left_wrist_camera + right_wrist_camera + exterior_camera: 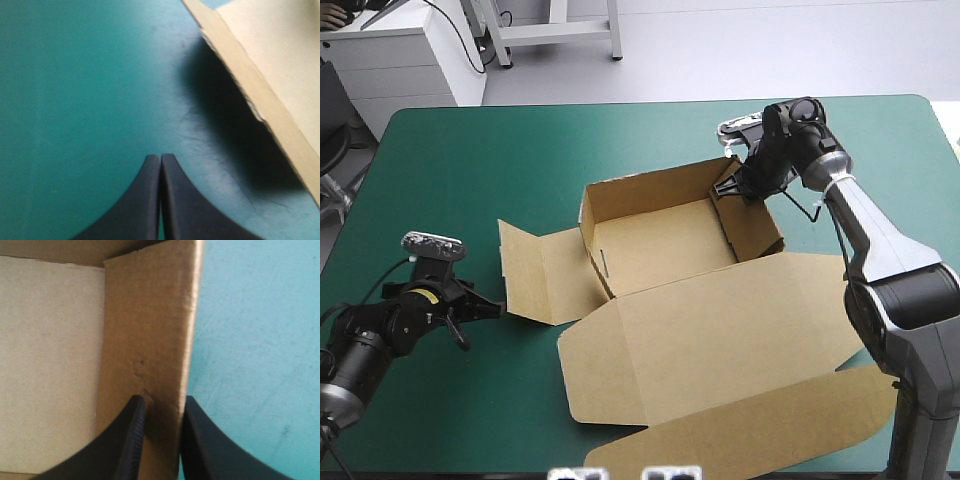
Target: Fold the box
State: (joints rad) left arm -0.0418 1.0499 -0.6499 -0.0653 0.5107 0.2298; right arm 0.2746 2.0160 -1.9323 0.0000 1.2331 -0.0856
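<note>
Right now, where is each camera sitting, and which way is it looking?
High view: above and behind the robot, looking forward and down at the teal-green table and the box; both arms, left gripper and right gripper show.
Left wrist view: on the left wrist, looking along its shut fingers at the table, a box flap just ahead.
Right wrist view: on the right wrist, looking along its fingers, shut on the box wall.
Shared: high and right wrist views both show that gripped wall.

One overhead view, two wrist close-ups.
High camera looks down over the whole tabletop [620,130]; wrist cameras peer closely past the left pincer [160,159] and right pincer [164,407]; all three catch the box [660,245].
</note>
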